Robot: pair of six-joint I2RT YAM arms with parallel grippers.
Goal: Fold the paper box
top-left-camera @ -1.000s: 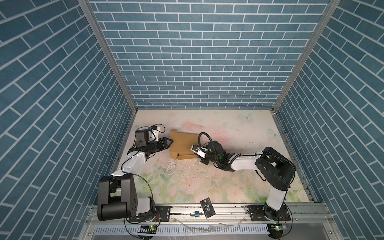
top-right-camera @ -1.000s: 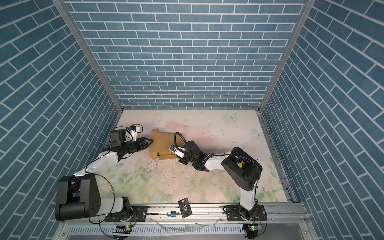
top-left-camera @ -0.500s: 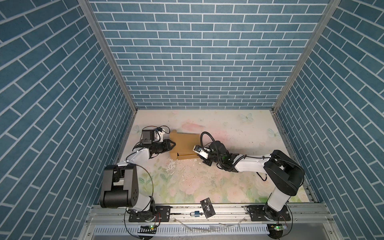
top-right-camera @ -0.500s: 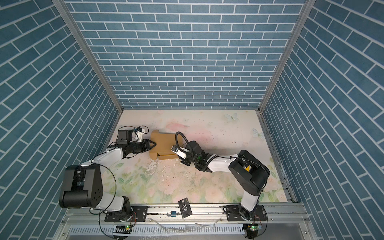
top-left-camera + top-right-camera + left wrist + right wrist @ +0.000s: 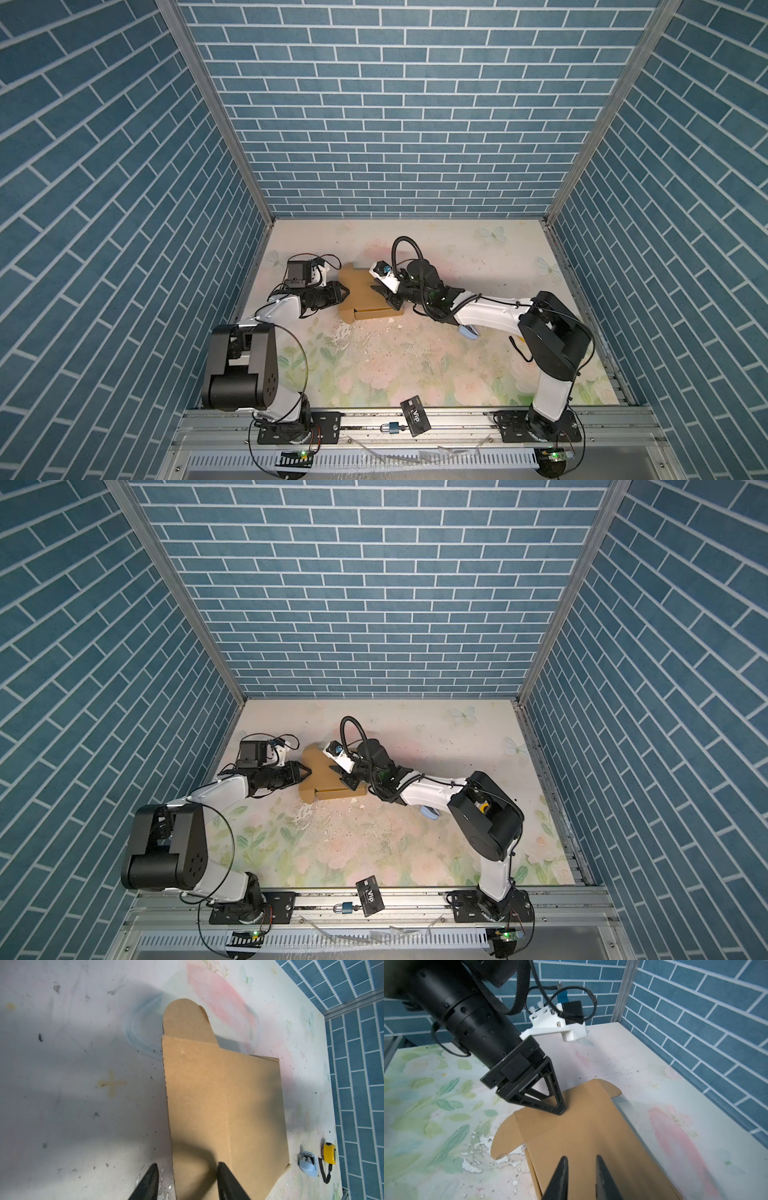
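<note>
The paper box (image 5: 365, 297) (image 5: 322, 777) is a tan cardboard sheet lying flat at the back left of the floral table, with rounded flaps on its left side. My left gripper (image 5: 345, 291) (image 5: 187, 1167) is open and straddles the box's (image 5: 224, 1105) left edge, one finger over the table and one over the cardboard. In the right wrist view its tip (image 5: 560, 1111) rests on the box (image 5: 591, 1136). My right gripper (image 5: 384, 296) (image 5: 580, 1163) sits low over the box's right part, open by a narrow gap with nothing between its fingers.
A black VIP card (image 5: 414, 415) and a small padlock (image 5: 392, 427) lie on the front rail. A light blue object (image 5: 468, 331) (image 5: 308, 1164) lies under the right arm, with a yellow tape measure (image 5: 329, 1153) beside it. Blue brick walls enclose three sides.
My left gripper has moved right, from beside the box onto its left edge, and closed a little. My right gripper has slid left over the cardboard.
</note>
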